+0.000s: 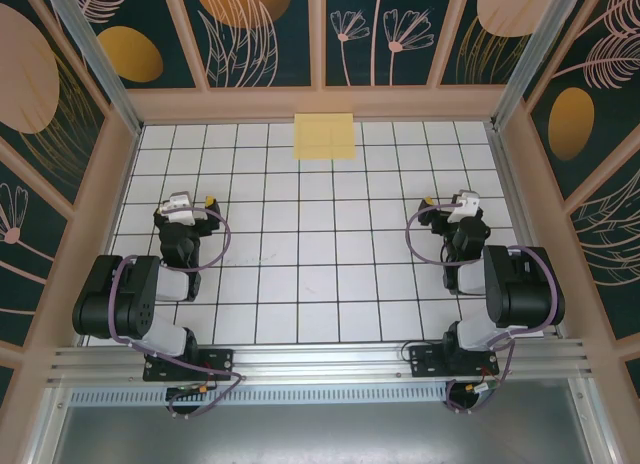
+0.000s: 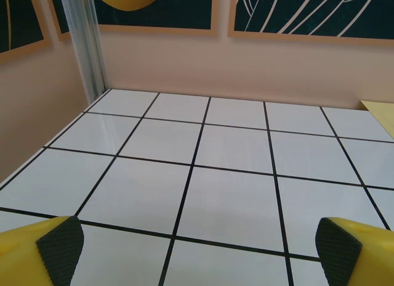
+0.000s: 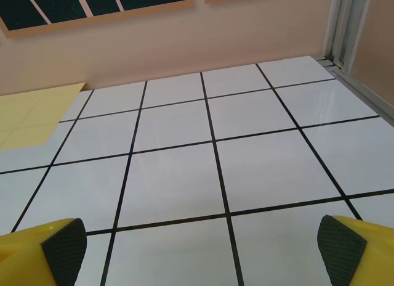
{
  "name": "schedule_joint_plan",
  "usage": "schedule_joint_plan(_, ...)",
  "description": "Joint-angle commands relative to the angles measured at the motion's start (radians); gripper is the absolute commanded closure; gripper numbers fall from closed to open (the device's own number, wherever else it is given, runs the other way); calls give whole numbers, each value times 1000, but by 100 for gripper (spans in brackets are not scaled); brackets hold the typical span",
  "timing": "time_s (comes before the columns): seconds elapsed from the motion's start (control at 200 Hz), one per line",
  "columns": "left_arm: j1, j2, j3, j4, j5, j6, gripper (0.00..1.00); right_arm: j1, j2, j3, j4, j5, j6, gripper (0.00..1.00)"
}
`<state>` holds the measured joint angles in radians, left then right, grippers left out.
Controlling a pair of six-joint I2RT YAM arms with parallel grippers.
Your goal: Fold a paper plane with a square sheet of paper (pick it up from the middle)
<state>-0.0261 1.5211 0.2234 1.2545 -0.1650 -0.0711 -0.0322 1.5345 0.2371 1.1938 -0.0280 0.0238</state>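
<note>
The square sheet of paper [image 1: 325,136] lies flat against the back wall, pale yellow with faint cross creases. Its corner shows at the right edge of the left wrist view [image 2: 380,108] and its right part at the left edge of the right wrist view [image 3: 34,114]. My left gripper [image 1: 193,202] hovers over the left-middle tiles, open, its yellow fingers [image 2: 43,252] wide apart with bare tiles between. My right gripper [image 1: 445,202] stands open over the right-middle tiles, its fingers [image 3: 354,252] likewise spread. Both are well short of the sheet.
The white gridded table [image 1: 320,264] is boxed in by low beige walls on the left, back and right. Metal posts stand in the back corners [image 2: 86,45] [image 3: 348,24]. Both arm bases sit on the rail at the near edge.
</note>
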Motion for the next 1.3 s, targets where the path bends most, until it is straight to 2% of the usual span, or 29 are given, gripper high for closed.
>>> schedule_joint_plan(0.0,6,2,4,43,-5,-3,1,-6,5,3,39,-15,-13,1)
schedule_joint_plan(0.676,6,-1,-2,52,-5,-1,1,-6,3,-1,46,-9,-13,1)
schedule_joint_plan(0.746,6,-24,10,13,-10,-5,2,-3,-30,1,18,14,-7,1)
schedule_joint_plan(0.926,6,-147,66,-194,-98,-41,2,46,-216,84,-277,128,-2,1)
schedule_joint_plan(1.076,6,-232,175,-465,-168,-169,1,84,-264,248,-594,174,168,1)
schedule_joint_plan(1.126,6,-253,200,-521,-130,-231,2,109,-245,316,-690,192,222,1)
schedule_joint_plan(1.191,7,-277,242,-595,-18,-287,2,146,-198,405,-798,217,287,1)
schedule_joint_plan(1.291,6,-295,335,-763,77,-389,2,231,-94,520,-871,288,340,1)
